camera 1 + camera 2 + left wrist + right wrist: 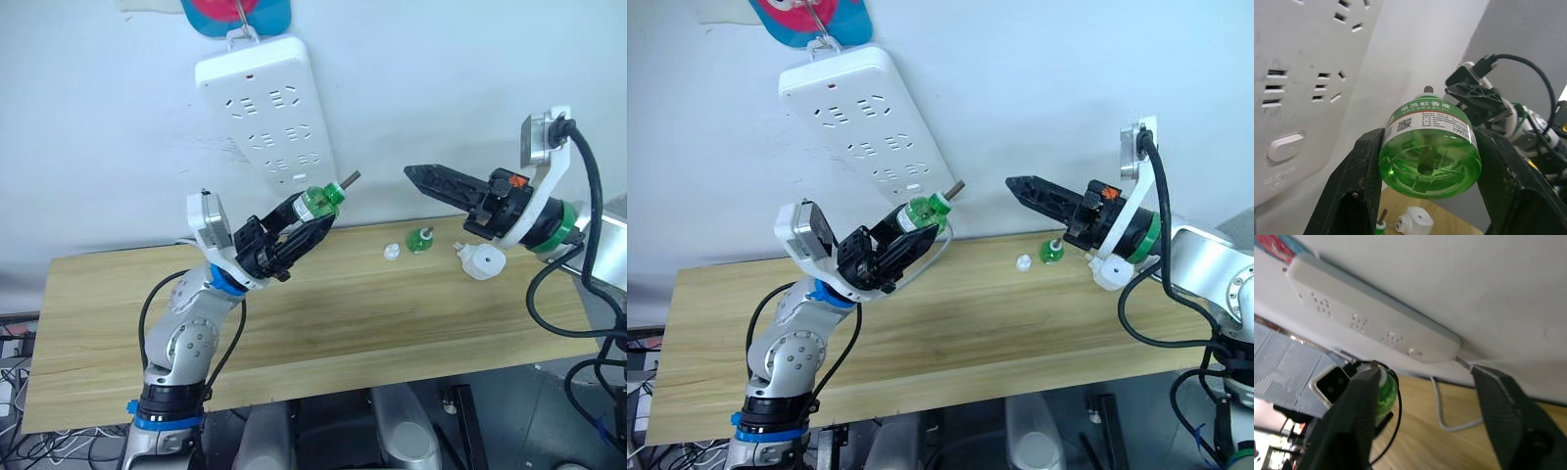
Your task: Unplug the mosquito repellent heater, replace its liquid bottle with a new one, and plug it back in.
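A pale wall backs a long wooden tabletop (323, 323), and a white power strip (266, 108) hangs tilted on the wall from a hook.

In the head views, the left gripper (309, 220) is raised above the back part of the tabletop, just below the lower end of the power strip. Its fingers are clamped on a green bottle (318, 203) whose wick points up and toward the right arm. The right gripper (423, 178) hovers above the far right part of the tabletop, its black fingers pointing at the bottle from a short way off; here they look close together. Near the back edge, toward the right, lie a small white cap (391, 253), a second green bottle (419, 240) standing upright, and the white heater (480, 260), which lies unplugged on the wood just below the right wrist.

The left wrist view looks at the bottle's round base (1429, 161), pinched between the two fingers (1364, 171), with the power strip beside it and the heater (1413, 221) on the wood below.

The right wrist view shows its own fingers (1359, 411) spread wide apart with nothing held between them, facing the power strip (1376, 318) and its cord (1442, 401).
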`<state>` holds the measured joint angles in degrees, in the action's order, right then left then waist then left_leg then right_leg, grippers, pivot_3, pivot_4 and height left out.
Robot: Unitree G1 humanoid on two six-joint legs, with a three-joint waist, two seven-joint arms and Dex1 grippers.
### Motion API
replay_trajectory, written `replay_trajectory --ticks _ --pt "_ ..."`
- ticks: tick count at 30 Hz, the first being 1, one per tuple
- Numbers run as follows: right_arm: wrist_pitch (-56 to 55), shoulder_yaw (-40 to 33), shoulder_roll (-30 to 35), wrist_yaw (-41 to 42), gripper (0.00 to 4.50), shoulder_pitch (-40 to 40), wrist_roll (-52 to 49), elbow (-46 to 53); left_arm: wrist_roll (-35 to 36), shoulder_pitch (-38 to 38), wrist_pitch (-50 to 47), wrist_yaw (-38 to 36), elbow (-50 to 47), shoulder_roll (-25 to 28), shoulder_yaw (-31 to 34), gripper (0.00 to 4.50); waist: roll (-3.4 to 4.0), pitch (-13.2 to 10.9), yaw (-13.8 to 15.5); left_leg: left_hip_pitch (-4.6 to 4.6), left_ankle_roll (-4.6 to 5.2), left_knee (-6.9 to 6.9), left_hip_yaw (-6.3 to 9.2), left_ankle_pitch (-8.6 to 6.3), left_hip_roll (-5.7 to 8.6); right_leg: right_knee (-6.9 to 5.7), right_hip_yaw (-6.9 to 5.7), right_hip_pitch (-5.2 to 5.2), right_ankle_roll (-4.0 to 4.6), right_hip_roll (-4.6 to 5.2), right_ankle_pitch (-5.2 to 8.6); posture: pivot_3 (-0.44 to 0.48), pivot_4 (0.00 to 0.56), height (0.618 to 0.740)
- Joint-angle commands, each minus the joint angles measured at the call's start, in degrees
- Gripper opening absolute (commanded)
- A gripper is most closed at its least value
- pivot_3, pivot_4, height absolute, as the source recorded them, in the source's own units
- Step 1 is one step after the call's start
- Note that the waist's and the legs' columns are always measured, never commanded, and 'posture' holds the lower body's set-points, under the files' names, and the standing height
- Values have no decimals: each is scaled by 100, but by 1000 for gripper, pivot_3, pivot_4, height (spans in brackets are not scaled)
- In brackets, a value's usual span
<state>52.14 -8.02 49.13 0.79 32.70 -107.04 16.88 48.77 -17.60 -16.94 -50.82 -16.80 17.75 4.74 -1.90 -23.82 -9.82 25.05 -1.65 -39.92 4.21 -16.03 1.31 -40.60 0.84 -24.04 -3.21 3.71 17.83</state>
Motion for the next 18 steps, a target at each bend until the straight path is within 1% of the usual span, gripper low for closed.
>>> replay_trajectory --ticks 1,2,5,9,14,18 --pt "200 -112 92 472 4381 89 278 -45 158 105 -48 -122 -383 154 122 2327 0 0 35 0 0 -1 0 0 -1 -1 -1 0 0 0 0 -262 363 740" --pt "255 -82 105 591 4493 114 457 -79 179 133 -85 -123 -420 218 142 2327 0 0 49 0 0 -1 1 0 -1 -1 -1 0 0 0 0 -262 363 740" --pt "432 5 165 994 4493 138 1031 -118 171 236 -156 -217 -518 435 149 2327 0 0 80 0 -2 -1 0 1 0 -1 0 0 0 0 0 -248 357 740" --pt "644 -19 188 1389 4493 99 1407 -177 186 265 -243 -328 -553 638 174 2327 0 0 160 0 -4 -3 1 2 0 -3 -1 -1 0 2 0 -236 350 740" --pt "944 -60 296 1839 4493 14 1737 -164 246 258 -348 -486 -590 775 147 2327 1 1 192 -1 -5 -5 1 3 0 -9 -1 -2 0 12 0 -239 346 740" --pt "1185 70 511 2105 4493 5 2300 -117 272 250 -440 -595 -605 845 133 2327 1 1 191 -1 -5 -6 1 3 1 -10 -3 -2 0 20 0 -250 340 740"
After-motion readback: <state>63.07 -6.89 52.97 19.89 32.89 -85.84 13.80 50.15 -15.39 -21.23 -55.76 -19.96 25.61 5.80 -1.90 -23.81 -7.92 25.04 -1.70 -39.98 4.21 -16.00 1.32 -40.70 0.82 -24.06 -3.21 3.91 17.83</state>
